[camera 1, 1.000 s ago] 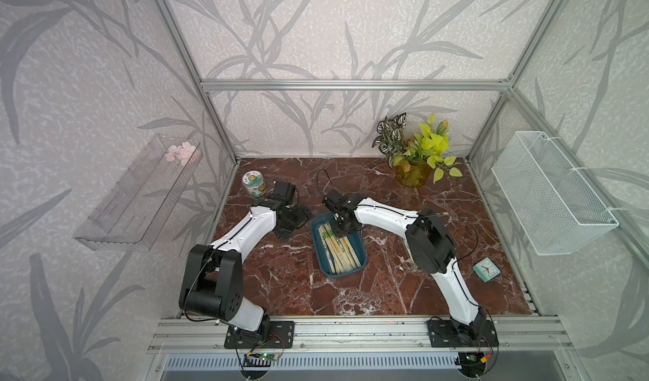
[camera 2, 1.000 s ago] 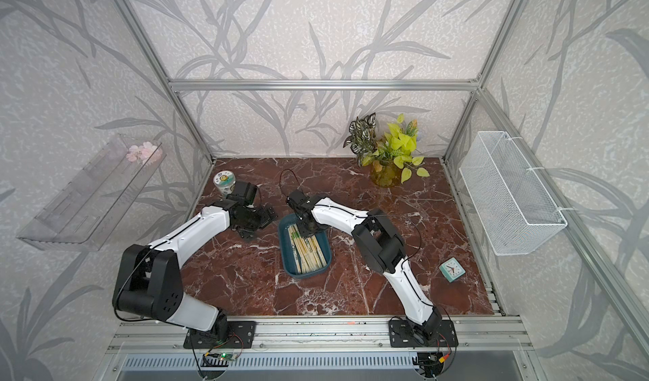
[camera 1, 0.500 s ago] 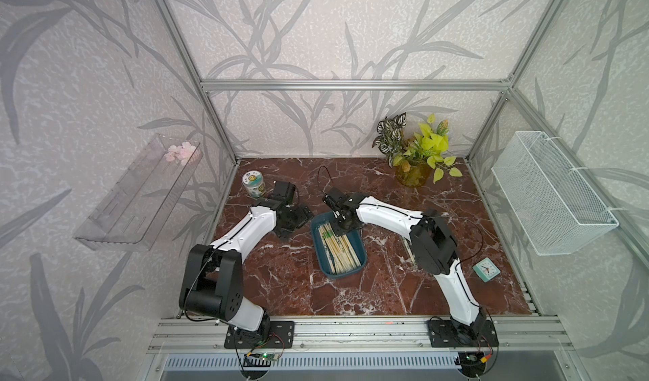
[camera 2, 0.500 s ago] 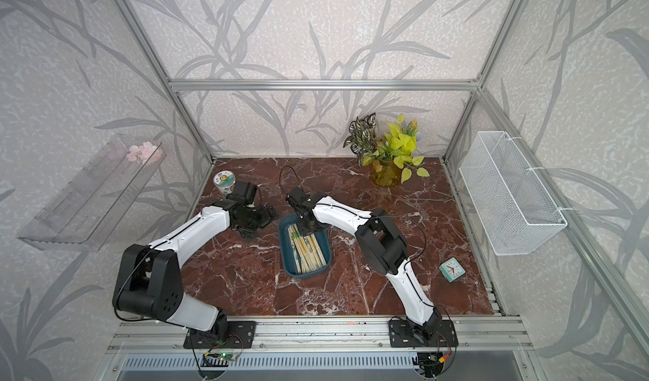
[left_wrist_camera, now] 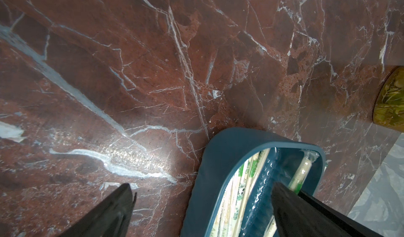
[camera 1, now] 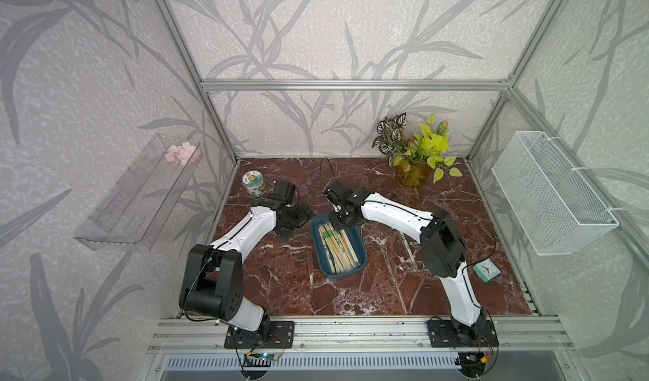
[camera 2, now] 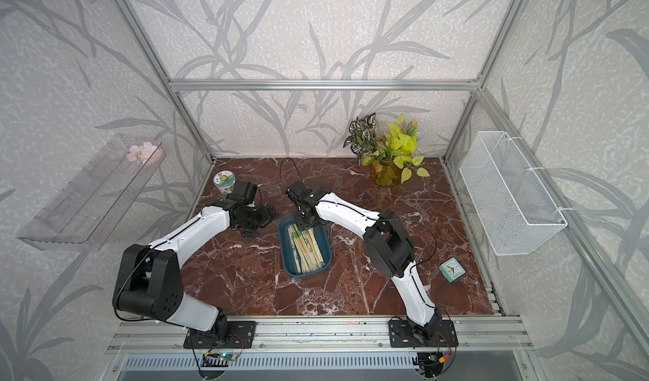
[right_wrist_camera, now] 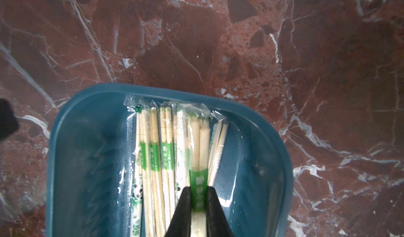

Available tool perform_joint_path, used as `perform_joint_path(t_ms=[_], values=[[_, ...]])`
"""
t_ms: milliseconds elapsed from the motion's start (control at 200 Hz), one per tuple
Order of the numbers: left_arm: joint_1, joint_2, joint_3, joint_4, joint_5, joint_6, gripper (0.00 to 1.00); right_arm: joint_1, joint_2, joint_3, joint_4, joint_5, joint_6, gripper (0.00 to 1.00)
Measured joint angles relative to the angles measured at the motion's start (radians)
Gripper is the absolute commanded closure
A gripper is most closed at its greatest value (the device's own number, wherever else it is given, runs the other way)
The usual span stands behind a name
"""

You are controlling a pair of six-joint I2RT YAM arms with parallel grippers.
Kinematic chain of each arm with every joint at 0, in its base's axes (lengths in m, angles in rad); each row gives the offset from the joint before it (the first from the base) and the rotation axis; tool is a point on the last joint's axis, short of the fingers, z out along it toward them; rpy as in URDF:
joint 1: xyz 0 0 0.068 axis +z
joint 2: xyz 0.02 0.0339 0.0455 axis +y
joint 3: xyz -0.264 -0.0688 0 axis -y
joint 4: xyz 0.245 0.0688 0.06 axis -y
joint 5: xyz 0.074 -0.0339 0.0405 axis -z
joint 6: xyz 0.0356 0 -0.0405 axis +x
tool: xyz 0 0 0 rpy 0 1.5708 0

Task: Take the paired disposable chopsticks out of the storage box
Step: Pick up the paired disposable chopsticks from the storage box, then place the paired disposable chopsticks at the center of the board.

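My right elbow has swung slightly outward and its gripper has risen. Right gripper [right_wrist_camera: 198, 199] is clenched on one clear-wrapped, green-banded bamboo chopstick pair [right_wrist_camera: 199, 137] at the 12 o'clock end of the shallow dark teal plastic tray [right_wrist_camera: 72, 159]. Left gripper [left_wrist_camera: 202, 186] gapes astride its 10 o'clock corner, perhaps steadying. Grasp looks set; next I'd lift clear without dragging neighbours [right_wrist_camera: 154, 137].

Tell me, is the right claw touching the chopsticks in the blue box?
Touching. The right wrist view shows the right gripper closed on one wrapped chopstick pair: both black fingers press its green band, with no gap.
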Motion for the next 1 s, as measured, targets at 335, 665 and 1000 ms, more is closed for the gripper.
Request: perform_joint_path(t_ms=[335, 665, 1000], values=[[0.0, 0.0, 0.0, 0.002, 0.014, 0.006, 0.01, -0.03, -0.097, 0.059, 0.008, -0.022, 0.027, 0.92], [-0.021, 0.0, 0.0, 0.002, 0.022, 0.007, 0.01, -0.127, -0.282, -0.109, 0.062, -0.028, 0.047, 0.92], [-0.065, -0.004, 0.0, 0.012, 0.018, -0.005, 0.01, -0.261, -0.455, -0.45, 0.117, -0.002, 0.043, 0.92]])
